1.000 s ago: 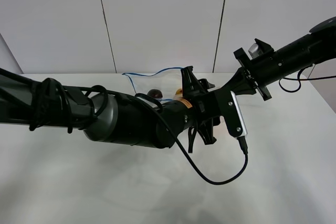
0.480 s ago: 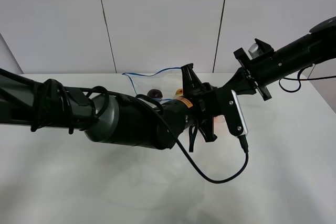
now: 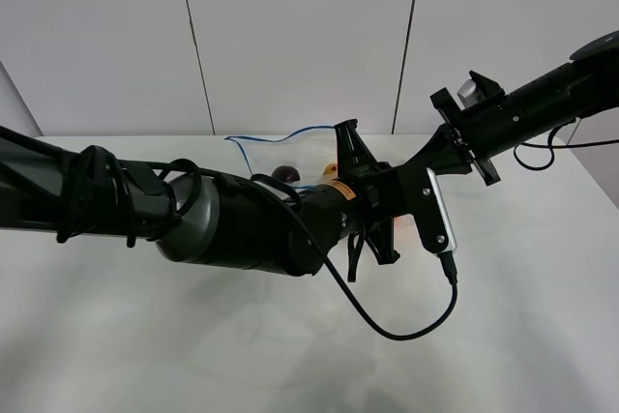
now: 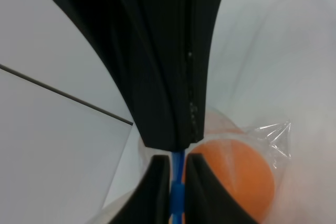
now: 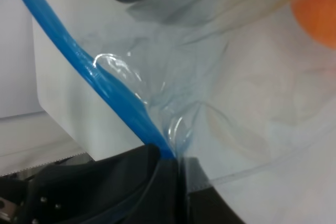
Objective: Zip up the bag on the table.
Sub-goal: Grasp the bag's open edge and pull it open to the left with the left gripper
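The clear crinkly bag (image 3: 276,150) stands on the white table (image 3: 145,336) behind my left arm, its blue zipper strip (image 3: 290,133) curving along the top edge. A dark eggplant (image 3: 285,173) shows through it. In the left wrist view my left gripper (image 4: 177,169) is shut on the blue zipper strip (image 4: 177,192), with the orange (image 4: 231,174) right beside it inside the plastic. In the right wrist view my right gripper (image 5: 176,163) is shut on the far end of the strip (image 5: 105,77). The exterior view hides both grips behind the left wrist.
My left arm (image 3: 222,220) lies across the middle of the table with a black cable (image 3: 387,326) looping below its wrist. The right arm (image 3: 522,108) reaches in from the upper right. A white panelled wall (image 3: 300,36) stands behind.
The left gripper's fingers have come together from open onto the blue zipper strip. The right arm and the bag have stayed where they were.
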Controlling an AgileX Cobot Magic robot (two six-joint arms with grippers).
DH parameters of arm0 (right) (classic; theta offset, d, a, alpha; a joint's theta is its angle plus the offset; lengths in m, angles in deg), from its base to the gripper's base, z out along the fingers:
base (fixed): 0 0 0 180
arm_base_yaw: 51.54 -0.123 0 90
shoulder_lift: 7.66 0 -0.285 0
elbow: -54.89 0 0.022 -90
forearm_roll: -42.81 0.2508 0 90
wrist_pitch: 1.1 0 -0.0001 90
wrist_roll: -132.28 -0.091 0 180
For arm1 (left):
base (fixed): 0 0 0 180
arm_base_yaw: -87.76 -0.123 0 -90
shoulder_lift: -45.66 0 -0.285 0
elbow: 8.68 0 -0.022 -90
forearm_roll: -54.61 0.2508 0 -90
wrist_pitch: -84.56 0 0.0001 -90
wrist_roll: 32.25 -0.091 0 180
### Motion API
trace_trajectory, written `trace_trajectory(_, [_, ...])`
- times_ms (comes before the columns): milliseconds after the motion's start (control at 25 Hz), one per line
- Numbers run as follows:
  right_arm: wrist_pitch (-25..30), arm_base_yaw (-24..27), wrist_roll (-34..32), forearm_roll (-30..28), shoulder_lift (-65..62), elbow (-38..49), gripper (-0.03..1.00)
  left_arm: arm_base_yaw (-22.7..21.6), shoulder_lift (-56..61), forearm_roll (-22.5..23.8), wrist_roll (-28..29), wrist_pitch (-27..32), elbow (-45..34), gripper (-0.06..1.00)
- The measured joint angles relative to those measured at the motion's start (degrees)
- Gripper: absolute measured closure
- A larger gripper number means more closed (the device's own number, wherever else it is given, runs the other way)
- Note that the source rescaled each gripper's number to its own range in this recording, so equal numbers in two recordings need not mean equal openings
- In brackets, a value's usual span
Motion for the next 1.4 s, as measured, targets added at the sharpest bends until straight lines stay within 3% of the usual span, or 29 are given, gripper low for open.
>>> trace_trajectory(720, [-0.2, 0.0, 0.4, 3.9, 0.0, 0.0, 0.97, -0.2, 0.0, -0.4, -5.2, -2.2, 0.0, 0.94])
trace_trajectory(1080, [0.2, 0.1, -2.1, 0.5, -2.7, -5.2, 0.97, -1.1, 0.1, 0.7, -6.8, -5.2, 0.6, 0.94])
trace_trajectory(1400, [-0.8, 0.1, -3.1, 0.0, -5.1, -5.7, 0.97, -2.5, 0.1, 0.7, -7.4, -4.0, 3.6, 0.94])
